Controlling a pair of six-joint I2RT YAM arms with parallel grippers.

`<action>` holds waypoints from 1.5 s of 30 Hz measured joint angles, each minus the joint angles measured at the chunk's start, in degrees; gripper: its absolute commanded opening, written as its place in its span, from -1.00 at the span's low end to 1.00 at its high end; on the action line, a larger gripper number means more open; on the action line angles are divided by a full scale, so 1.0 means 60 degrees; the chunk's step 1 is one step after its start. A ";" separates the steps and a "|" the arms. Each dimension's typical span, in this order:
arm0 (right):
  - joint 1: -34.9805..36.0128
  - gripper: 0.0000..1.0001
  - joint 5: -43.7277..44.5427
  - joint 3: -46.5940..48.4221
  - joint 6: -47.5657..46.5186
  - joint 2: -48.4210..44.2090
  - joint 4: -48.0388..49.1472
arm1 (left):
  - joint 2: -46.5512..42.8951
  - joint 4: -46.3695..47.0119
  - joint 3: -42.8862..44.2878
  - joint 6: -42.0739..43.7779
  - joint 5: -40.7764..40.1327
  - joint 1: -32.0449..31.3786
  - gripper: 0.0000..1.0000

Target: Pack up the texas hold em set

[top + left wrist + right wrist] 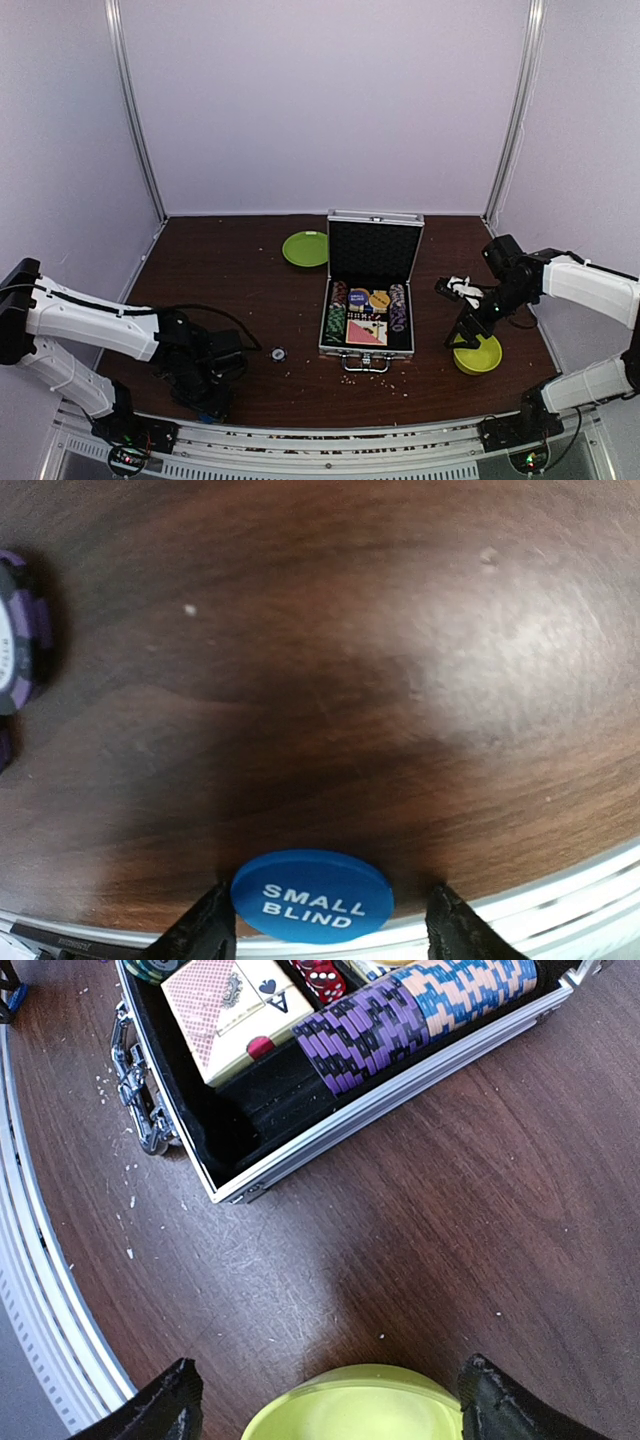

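Dark wood-grain table (230, 280), pale lilac walls. Left wrist view: "SMALL BLIND" in white on a blue disc (312, 896) at the table's near edge, with the left gripper (330, 925) spread either side, not pinching. Right wrist view shows an ace-of-spades deck (235, 1015) inside the open silver case (420, 1082) mid-table. The right gripper (330, 1400) is spread over the yellow-green bowl (350, 1405).

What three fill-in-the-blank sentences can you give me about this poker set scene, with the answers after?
1. The blue disc between the fingers of the left gripper reads SMALL ____.
2. The lid of the silver case is ____, not shut.
3. The flat plate beyond the case is ____ in colour.
Missing words: BLIND; open; green.
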 measured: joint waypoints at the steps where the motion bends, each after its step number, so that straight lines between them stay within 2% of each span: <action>1: 0.0000 0.77 0.0000 0.0000 0.0000 0.0007 0.0000 | 0.0047 -0.0011 0.0036 -0.0011 0.0011 -0.0055 0.33; 13: 0.0000 0.78 0.0000 0.0004 -0.0007 0.0033 0.0000 | 0.0437 -0.0204 0.0295 -0.0120 -0.0018 -0.0171 0.33; 21: 0.0000 0.79 0.0000 0.0004 -0.0011 0.0033 0.0000 | 0.1056 -0.0579 0.0801 -0.0047 -0.0044 -0.0189 0.15; 26: 0.0000 0.79 0.0000 0.0004 -0.0007 0.0033 0.0000 | 0.0991 -0.0452 0.0732 -0.0044 0.0036 -0.0189 0.09; 29: 0.0000 0.79 0.0000 0.0004 -0.0007 0.0033 -0.0004 | 0.0882 -0.0324 0.0623 -0.0044 0.0080 -0.0189 0.20; 32: 0.0000 0.79 0.0004 0.0004 -0.0011 0.0033 -0.0004 | 0.0783 -0.0095 0.0517 -0.0109 0.0211 -0.0208 0.21; 45: 0.0000 0.80 0.0004 0.0004 -0.0007 0.0033 -0.0004 | 0.0346 0.0237 0.0087 -0.0648 -0.0109 -0.0324 0.07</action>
